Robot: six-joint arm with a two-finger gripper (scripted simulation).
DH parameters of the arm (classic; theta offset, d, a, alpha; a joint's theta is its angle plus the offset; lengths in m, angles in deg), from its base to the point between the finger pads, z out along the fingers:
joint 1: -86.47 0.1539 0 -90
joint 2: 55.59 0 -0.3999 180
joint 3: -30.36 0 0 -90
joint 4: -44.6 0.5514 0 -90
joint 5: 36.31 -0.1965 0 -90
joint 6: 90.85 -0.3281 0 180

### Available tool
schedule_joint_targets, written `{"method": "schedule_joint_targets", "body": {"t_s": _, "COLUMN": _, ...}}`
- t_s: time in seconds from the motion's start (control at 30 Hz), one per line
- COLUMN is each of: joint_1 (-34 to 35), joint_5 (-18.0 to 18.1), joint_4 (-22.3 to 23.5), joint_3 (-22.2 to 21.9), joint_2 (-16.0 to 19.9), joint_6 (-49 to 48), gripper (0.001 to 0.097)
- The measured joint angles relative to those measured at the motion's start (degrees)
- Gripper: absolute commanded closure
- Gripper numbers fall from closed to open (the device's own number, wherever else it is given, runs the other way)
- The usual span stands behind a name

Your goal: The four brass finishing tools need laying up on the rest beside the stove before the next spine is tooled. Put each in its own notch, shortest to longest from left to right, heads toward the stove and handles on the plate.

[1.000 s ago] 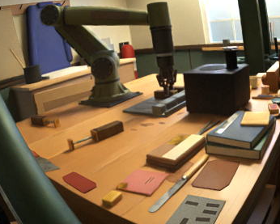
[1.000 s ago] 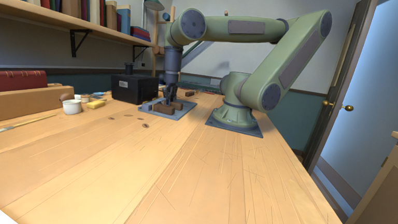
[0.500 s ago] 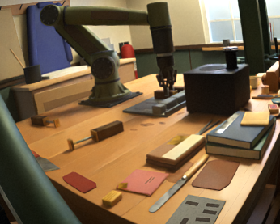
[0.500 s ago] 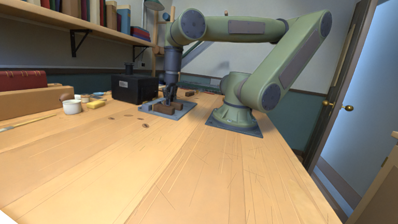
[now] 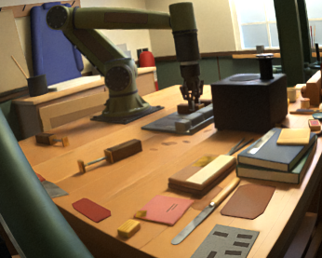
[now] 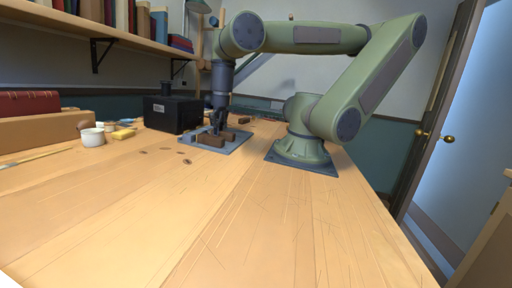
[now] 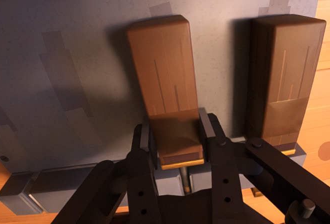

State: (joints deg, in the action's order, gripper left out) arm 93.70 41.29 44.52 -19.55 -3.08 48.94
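Note:
A brass finishing tool (image 7: 168, 87) with a brown wooden handle lies on the grey plate of the rest (image 7: 65, 87), its thin shank sitting in a notch of the grey bar at the plate's edge, and my gripper (image 7: 178, 144) has its fingers closed on the collar end of that handle. A second tool (image 7: 284, 79) lies parallel to it on the plate, one notch over. In the side camera my gripper (image 5: 192, 102) stands upright over the rest (image 5: 182, 119), next to the black stove (image 5: 248, 99). Two more tools (image 5: 110, 153) (image 5: 50, 139) lie on the bench to the left.
Left of the rest the arm's green base (image 5: 121, 105) sits bolted to the bench. Books (image 5: 277, 154), a leather-covered block (image 5: 202, 172), a knife (image 5: 207, 209) and leather scraps (image 5: 165, 209) crowd the near right of the bench. The bench surface in front of the rest is open wood.

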Motion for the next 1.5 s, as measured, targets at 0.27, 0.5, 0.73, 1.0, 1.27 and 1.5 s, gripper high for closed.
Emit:
{"method": "schedule_joint_targets", "body": {"t_s": 0.27, "joint_1": 0.0, "joint_5": 0.0, "joint_4": 0.0, "joint_3": 0.0, "joint_2": 0.0, "joint_6": 0.0, "gripper": 0.0441}}
{"method": "schedule_joint_targets", "body": {"t_s": 0.5, "joint_1": 0.0, "joint_5": 0.0, "joint_4": 0.0, "joint_3": 0.0, "joint_2": 0.0, "joint_6": 0.0, "gripper": 0.0441}}
{"method": "schedule_joint_targets", "body": {"t_s": 0.73, "joint_1": 0.0, "joint_5": 1.8, "joint_4": 0.1, "joint_3": 1.0, "joint_2": -0.6, "joint_6": 0.0, "gripper": 0.0441}}
{"method": "schedule_joint_targets", "body": {"t_s": 1.0, "joint_1": 0.0, "joint_5": 10.1, "joint_4": 0.0, "joint_3": 7.9, "joint_2": -2.4, "joint_6": 0.0, "gripper": 0.0441}}
{"method": "schedule_joint_targets", "body": {"t_s": 1.27, "joint_1": 0.0, "joint_5": 11.4, "joint_4": 0.1, "joint_3": 9.0, "joint_2": -2.4, "joint_6": 0.0, "gripper": 0.0441}}
{"method": "schedule_joint_targets", "body": {"t_s": 1.5, "joint_1": 0.0, "joint_5": 11.4, "joint_4": 0.1, "joint_3": 9.0, "joint_2": -2.4, "joint_6": 0.0, "gripper": 0.0441}}
